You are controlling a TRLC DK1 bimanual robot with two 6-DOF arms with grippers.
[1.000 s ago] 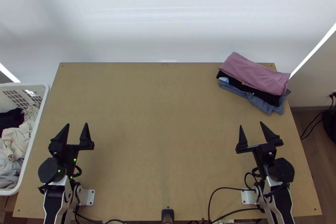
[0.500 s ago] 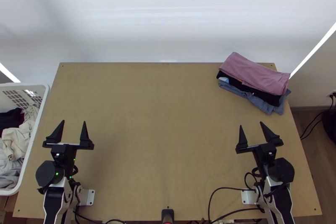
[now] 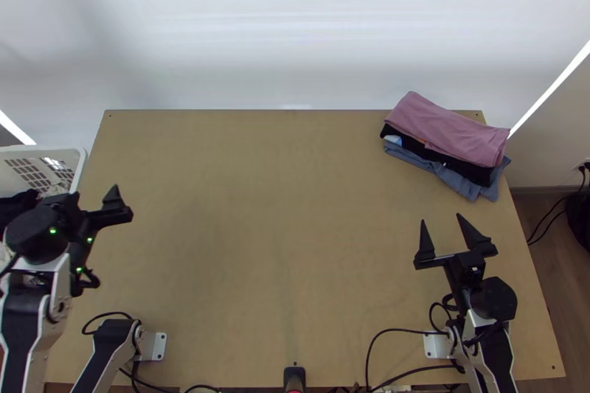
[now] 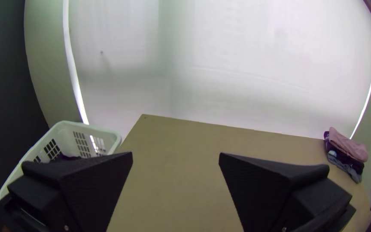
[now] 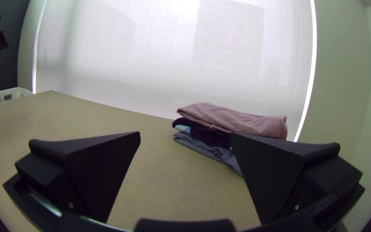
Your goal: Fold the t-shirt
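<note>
Though soft, flat-folded pink cloth point(image 3: 446, 127).

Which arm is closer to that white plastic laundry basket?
The left. The left gripper is close by the basket, partly hiding it from above; the right gripper is across the light wooden table.

At the far right corner of the table point(image 3: 280, 245), three garments are stacked, each folded into a flat bundle: a dusty-pink garment point(image 3: 446, 127) is laid on top, a black garment point(image 3: 472, 170) with a pale-blue patch is held beneath it, and a blue-grey garment point(image 3: 461, 183) is placed lowest. Which one is the t-shirt cannot be told.
</note>
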